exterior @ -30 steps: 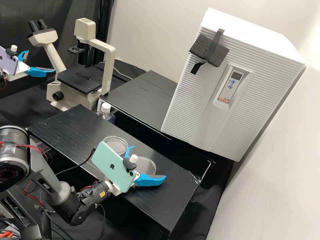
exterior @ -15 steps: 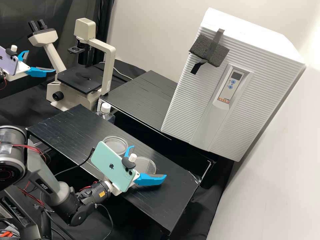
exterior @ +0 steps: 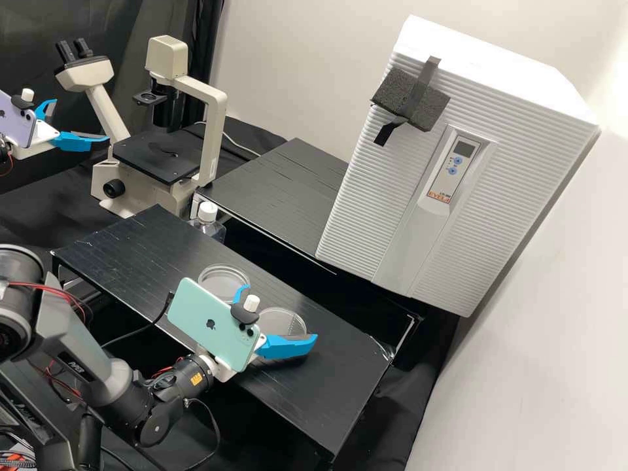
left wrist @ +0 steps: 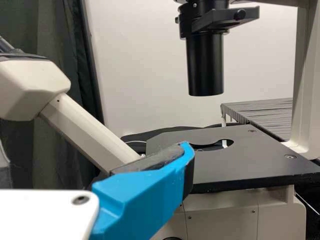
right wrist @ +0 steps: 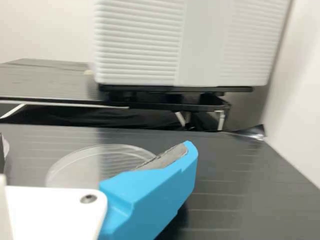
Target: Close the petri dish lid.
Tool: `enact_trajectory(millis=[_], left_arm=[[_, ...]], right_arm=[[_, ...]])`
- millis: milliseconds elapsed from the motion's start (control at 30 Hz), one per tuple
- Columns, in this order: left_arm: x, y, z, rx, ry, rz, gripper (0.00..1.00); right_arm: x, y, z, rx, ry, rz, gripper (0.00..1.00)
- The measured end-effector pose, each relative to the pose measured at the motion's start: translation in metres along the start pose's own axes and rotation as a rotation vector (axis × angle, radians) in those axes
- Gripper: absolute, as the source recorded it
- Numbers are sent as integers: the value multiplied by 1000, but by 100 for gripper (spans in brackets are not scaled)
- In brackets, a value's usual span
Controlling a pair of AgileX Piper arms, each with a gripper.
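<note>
Can see jaws spread apart on the left gripper [exterior: 81,120] near the microscope [exterior: 98,73] and the right gripper [exterior: 282,312] beside 1 petri dish piece [exterior: 284,320], with 1 more dish piece [exterior: 222,280] on the black bench [exterior: 131,242].

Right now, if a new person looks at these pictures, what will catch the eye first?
Probably the large white ribbed cabinet, at the right of the high view. Next, the mint-green phone mounted at the right gripper, over the black bench. The beige microscope stands at upper left.
</note>
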Motion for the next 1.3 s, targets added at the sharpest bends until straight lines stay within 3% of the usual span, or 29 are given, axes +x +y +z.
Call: enact_trajectory(millis=[667,833,1300], left_arm=[[0,0,0,0,0,0,100],[0,0,0,0,0,0,100],[0,0,0,0,0,0,100]], right_arm=[[-4,3,13,18,-44,1,100],[-2,1,17,41,-49,-8,100],[5,-6,22,60,-49,-18,100]])
